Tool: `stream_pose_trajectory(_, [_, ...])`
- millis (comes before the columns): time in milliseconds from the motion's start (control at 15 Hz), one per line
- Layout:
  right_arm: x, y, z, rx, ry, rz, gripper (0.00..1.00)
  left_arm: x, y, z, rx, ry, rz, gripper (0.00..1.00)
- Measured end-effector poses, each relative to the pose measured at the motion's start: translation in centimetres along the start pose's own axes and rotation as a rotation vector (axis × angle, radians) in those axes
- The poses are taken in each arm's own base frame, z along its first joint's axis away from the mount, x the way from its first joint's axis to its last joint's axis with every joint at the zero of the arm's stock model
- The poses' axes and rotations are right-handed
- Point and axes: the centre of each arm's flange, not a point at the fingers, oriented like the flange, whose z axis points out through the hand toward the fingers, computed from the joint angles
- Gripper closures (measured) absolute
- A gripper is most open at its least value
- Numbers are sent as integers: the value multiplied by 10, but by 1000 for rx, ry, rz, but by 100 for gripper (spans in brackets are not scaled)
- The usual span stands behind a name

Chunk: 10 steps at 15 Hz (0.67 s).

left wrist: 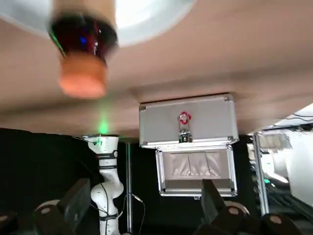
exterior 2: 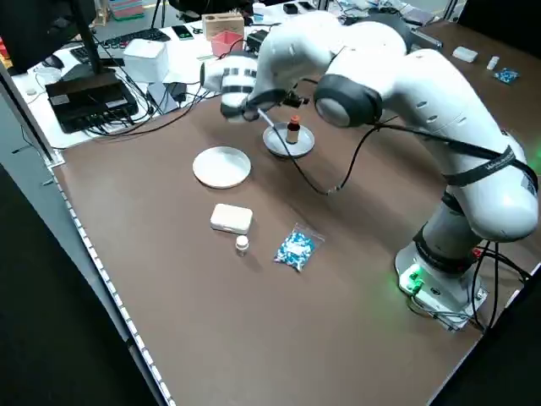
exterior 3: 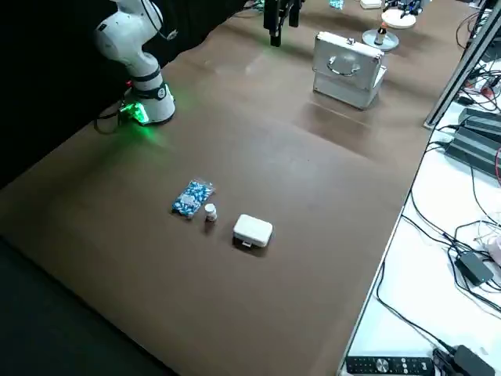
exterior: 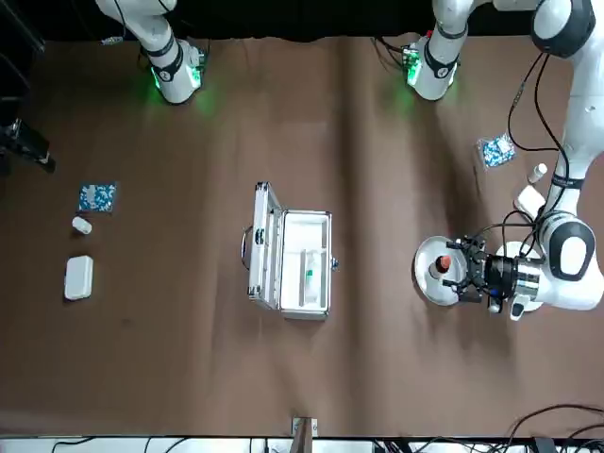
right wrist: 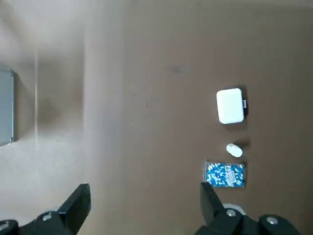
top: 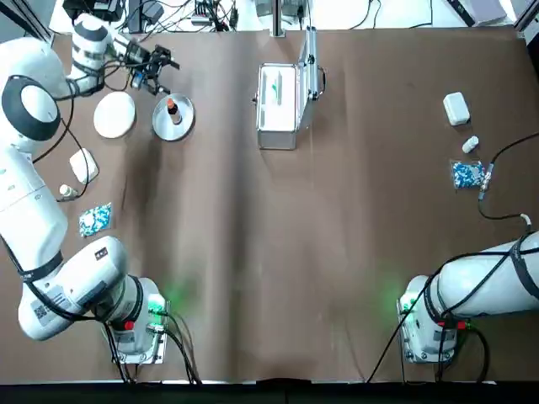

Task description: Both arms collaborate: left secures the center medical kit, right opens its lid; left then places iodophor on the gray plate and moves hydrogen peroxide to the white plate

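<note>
Iodophor (top: 173, 110) stands inside rimmed gray plate (top: 159, 124), left claw (left wrist: 145, 188) released nearby, right claw (right wrist: 145, 186) released, well apart.

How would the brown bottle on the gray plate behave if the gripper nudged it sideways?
Likely to tip: the brown bottle stands upright and looks taller than it is wide. It might roll once down, since its body looks round, though the raised rim of the gray plate could stop it. Probably stiff to grip, as its dark, shiny wall looks like glass.
</note>
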Motion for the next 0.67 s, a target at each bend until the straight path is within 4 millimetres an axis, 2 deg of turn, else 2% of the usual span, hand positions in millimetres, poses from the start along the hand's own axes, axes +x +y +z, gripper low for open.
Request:
stream_pose_trajectory(67, [0, 0, 0, 0, 1, 0, 1, -39, 18, 24, 48, 36, 19, 0])
stream_pose_trajectory(200, [0, 0, 0, -1, 1, 5, 1, -75, 32, 55, 109, 75, 66, 0])
stream_pose_trajectory(400, [0, 1, 0, -1, 2, 17, 1, -121, 49, 103, 191, 171, 153, 0])
stream_pose_trajectory(667, [0, 0, 0, -1, 3, 47, 1, -166, 64, 166, 296, 305, 273, 0])
